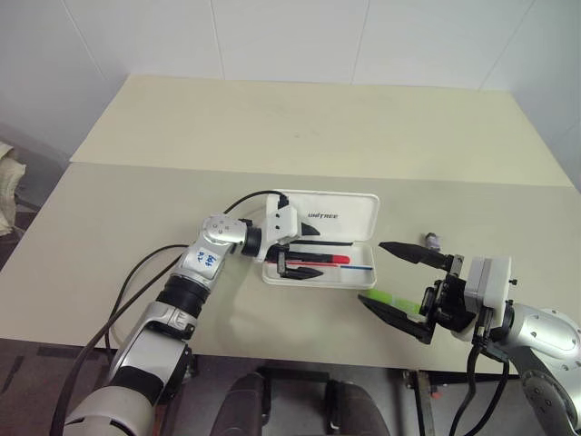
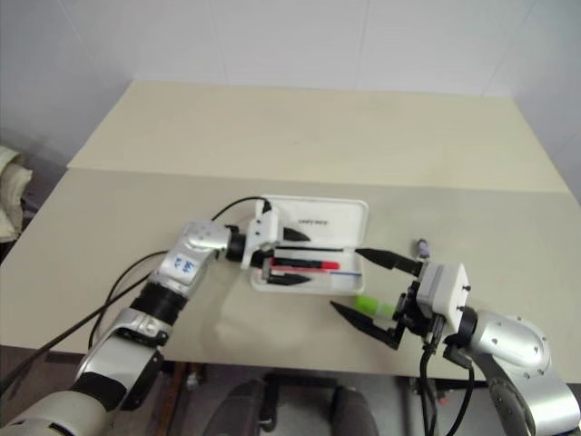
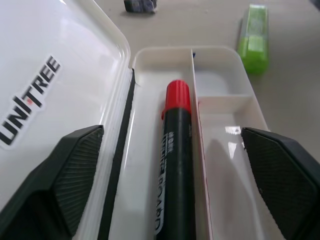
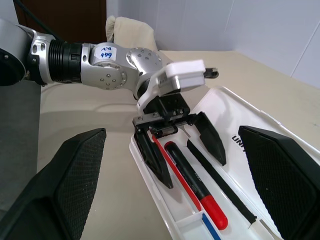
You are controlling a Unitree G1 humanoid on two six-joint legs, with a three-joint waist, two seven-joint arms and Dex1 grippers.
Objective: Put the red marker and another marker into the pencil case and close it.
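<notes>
head view: your left gripper (image 1: 300, 257) stands wide apart over the open pencil case (image 1: 340, 218), the red marker (image 1: 320, 259) lying free between its fingers. your right gripper (image 1: 399, 291) gapes wide, the green highlighter (image 1: 390, 301) between its fingers on the table (image 1: 272, 127).
left wrist: marker sits beside the divider.

Both arms are silver-grey metal shells broken by black ribbed joint bands. The left arm carries a small blue-and-white sticker with handwritten digits, and a black cable loops along it to a white wrist block. Each tool, left tool (image 1: 300, 259) and right tool (image 1: 400, 291), ends in two black, tapered, textured fingers.
</notes>
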